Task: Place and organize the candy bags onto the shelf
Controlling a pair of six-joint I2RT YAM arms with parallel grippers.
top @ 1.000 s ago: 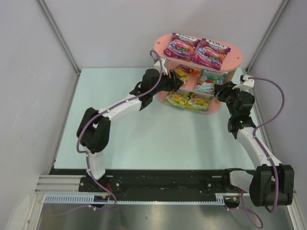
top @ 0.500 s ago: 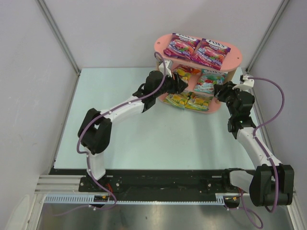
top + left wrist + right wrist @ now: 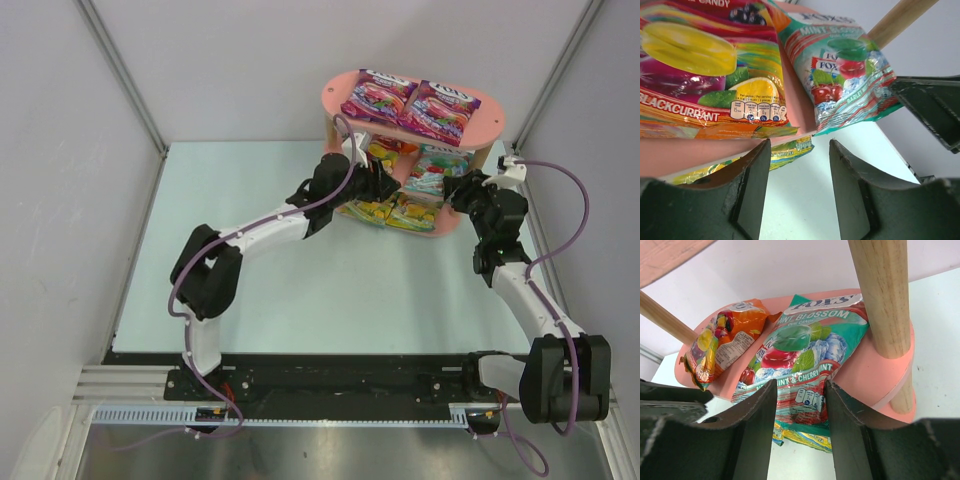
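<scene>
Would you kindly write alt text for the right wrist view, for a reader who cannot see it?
The open right gripper frames the overhanging edge of a teal-white mint candy bag on a pink shelf board. A red-orange candy bag lies to its left, a wooden dowel post rises at right, and a yellow-green bag peeks from below.

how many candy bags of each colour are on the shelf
purple-magenta bags: 2
yellow-green bags: 2
red-orange bag: 1
teal-white bag: 1
total: 6
</scene>
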